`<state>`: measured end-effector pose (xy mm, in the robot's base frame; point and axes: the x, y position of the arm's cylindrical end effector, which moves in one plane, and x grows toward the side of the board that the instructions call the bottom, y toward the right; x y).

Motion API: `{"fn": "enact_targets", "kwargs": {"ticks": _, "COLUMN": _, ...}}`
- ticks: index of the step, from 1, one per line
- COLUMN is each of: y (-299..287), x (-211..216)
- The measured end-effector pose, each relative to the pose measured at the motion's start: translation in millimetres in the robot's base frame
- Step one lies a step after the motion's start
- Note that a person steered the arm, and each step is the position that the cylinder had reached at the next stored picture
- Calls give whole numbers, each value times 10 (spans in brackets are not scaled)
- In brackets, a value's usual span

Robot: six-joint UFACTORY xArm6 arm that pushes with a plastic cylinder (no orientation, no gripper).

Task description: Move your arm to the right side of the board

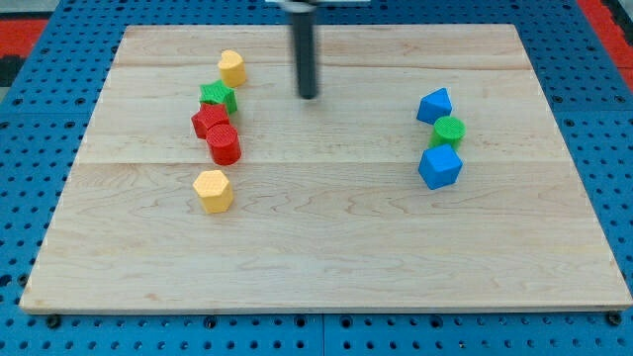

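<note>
Board [326, 257], my tip [309, 96] upper centre (no hand fitted), two yellow, two red, two green, two blue blocks

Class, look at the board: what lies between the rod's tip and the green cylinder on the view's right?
Nothing: in the camera view, only bare wooden board stretches between my tip and the green cylinder.

Blue pegboard [30, 148] surrounds the wooden board [326, 247].
</note>
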<state>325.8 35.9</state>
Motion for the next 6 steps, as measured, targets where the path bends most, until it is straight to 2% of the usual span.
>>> {"fn": "enact_targets", "kwargs": {"ticks": 1, "y": 623, "x": 272}}
{"fn": "enact_targets", "kwargs": {"ticks": 2, "y": 712, "x": -295}}
{"fn": "enact_targets", "kwargs": {"ticks": 3, "y": 1347, "x": -500}}
{"fn": "enact_targets", "kwargs": {"ticks": 4, "y": 2390, "x": 155}}
{"fn": "enact_targets", "kwargs": {"ticks": 5, "y": 1987, "x": 916}}
{"fn": "enact_targets", "kwargs": {"ticks": 6, "y": 865, "x": 1114}}
